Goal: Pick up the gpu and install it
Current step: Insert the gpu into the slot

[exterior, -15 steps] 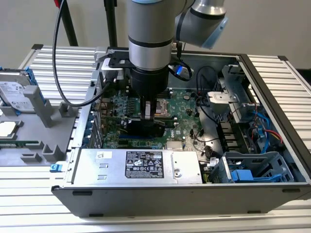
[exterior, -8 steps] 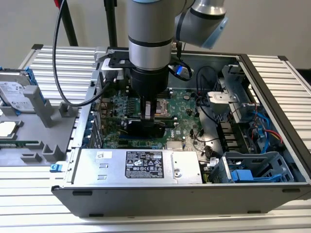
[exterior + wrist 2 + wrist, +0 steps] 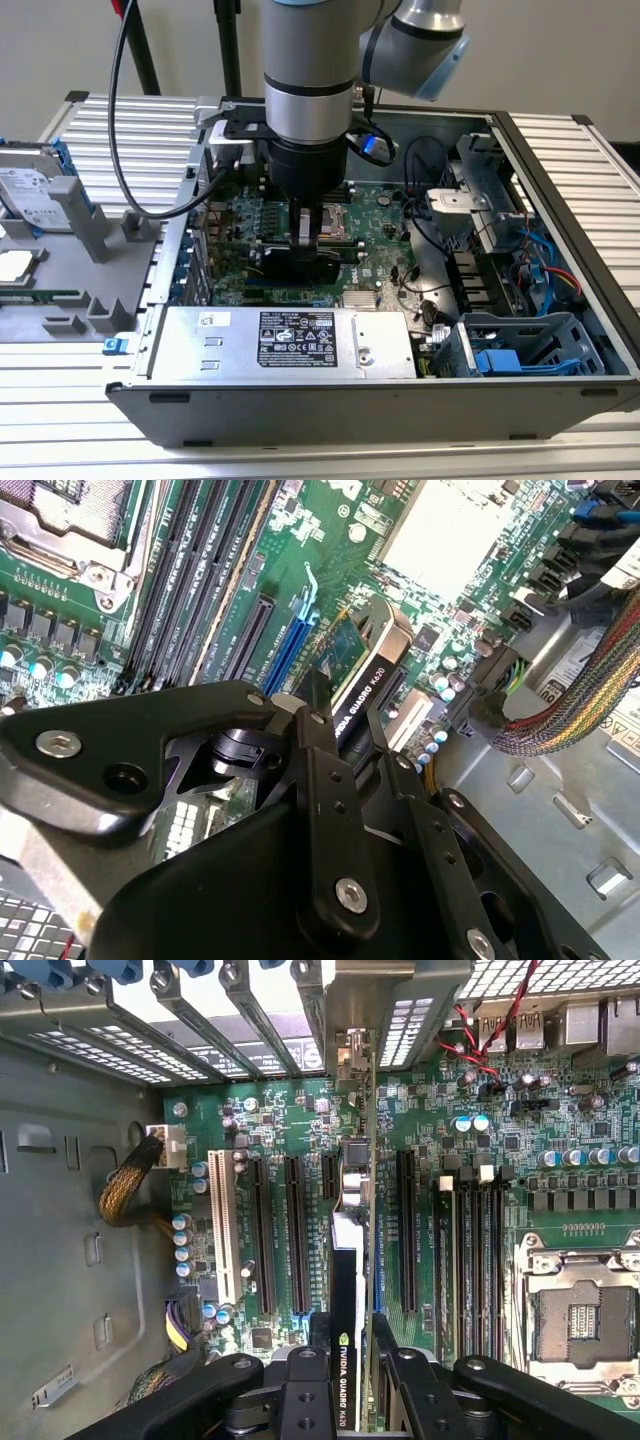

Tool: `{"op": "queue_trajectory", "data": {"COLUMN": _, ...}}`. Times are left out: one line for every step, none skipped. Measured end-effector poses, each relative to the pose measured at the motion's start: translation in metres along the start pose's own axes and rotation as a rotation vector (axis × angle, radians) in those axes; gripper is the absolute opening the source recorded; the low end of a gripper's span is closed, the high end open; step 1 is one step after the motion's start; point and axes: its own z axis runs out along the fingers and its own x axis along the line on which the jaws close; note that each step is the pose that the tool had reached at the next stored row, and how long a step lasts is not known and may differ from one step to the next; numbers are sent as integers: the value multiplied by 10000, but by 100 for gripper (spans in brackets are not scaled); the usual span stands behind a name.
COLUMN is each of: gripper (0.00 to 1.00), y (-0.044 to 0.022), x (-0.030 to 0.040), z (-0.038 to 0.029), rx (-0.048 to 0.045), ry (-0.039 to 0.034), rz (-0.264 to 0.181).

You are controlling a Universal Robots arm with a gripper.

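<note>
The gpu (image 3: 345,1260) stands on edge over the green motherboard (image 3: 440,1110), a thin black card with a label, in line with the expansion slots. Its metal end reaches the rear slot covers (image 3: 250,1020) of the case. My gripper (image 3: 345,1335) is shut on the card's top edge, one black finger on each face. In the second wrist view the gpu (image 3: 365,675) runs out from between the fingers of the gripper (image 3: 345,715) beside a blue slot (image 3: 290,640). The exterior view has the gripper (image 3: 308,240) low inside the open computer case, with the gpu (image 3: 295,265) beneath it. Whether the card sits fully in its slot I cannot tell.
A silver power supply (image 3: 290,340) lines the case's near side. Drive cages and blue and red cables (image 3: 520,250) fill the exterior view's right end. A braided cable bundle (image 3: 590,700) lies near the card. The CPU socket (image 3: 580,1320) and memory slots (image 3: 470,1260) are close. A hard drive (image 3: 30,190) and grey fixture (image 3: 100,240) sit outside.
</note>
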Motion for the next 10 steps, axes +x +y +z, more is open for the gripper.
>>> {"op": "queue_trajectory", "data": {"gripper": 0, "y": -2, "x": 0, "z": 0, "rx": 0, "ry": 1, "rz": 0}}
{"op": "queue_trajectory", "data": {"gripper": 0, "y": -5, "x": 0, "z": 0, "rx": 1, "ry": 0, "rz": 0}}
{"op": "queue_trajectory", "data": {"gripper": 0, "y": -6, "x": 0, "z": 0, "rx": 0, "ry": -5, "rz": 1}}
{"op": "queue_trajectory", "data": {"gripper": 0, "y": -10, "x": -1, "z": 0, "rx": -2, "ry": -21, "rz": 1}}
{"op": "queue_trajectory", "data": {"gripper": 0, "y": -13, "x": -1, "z": 0, "rx": -4, "ry": -59, "rz": 3}}
{"op": "queue_trajectory", "data": {"gripper": 0, "y": -17, "x": -1, "z": 0, "rx": -8, "ry": -103, "rz": 3}}
{"op": "queue_trajectory", "data": {"gripper": 0, "y": -20, "x": -1, "z": 0, "rx": -12, "ry": -145, "rz": 4}}
{"op": "queue_trajectory", "data": {"gripper": 0, "y": -24, "x": -2, "z": -1, "rx": -15, "ry": -187, "rz": 6}}
{"op": "queue_trajectory", "data": {"gripper": 0, "y": -28, "x": -2, "z": -2, "rx": -15, "ry": -214, "rz": 7}}
{"op": "queue_trajectory", "data": {"gripper": 0, "y": -32, "x": -2, "z": -3, "rx": -17, "ry": -238, "rz": 7}}
